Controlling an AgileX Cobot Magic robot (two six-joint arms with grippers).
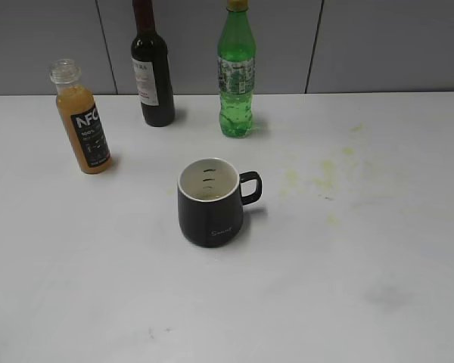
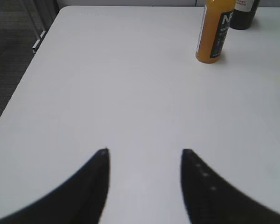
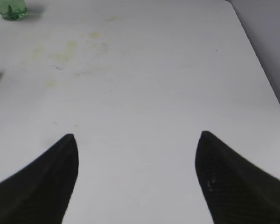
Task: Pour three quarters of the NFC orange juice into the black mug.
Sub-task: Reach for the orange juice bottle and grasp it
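1. Exterior view: the white surface (image 1: 348, 302) is bare across the whole lower half and right side of the frame, apart from faint yellowish stains (image 1: 325, 172) right of centre. Its far edge meets a grey wall along the top. The NFC orange juice (image 1: 82, 119) stands at the upper left, uncapped, its long axis upright with a slight lean, neck pointing up. The black mug (image 1: 212, 201) sits at the centre, mouth up, handle pointing to the right. A dark wine bottle (image 1: 152, 76) and a green bottle (image 1: 236, 76) stand along the top. Neither pincer shows here.

2. Left wrist view: the left pincer (image 2: 144, 156) has its tips apart over bare surface. The juice bottle stands at the upper right, well apart from it. The surface's left edge runs diagonally down the left side.

3. Right wrist view: the right pincer (image 3: 137, 140) is spread wide, holding nothing. The surface's right edge slants down the right side; the green bottle's base shows at the upper left.
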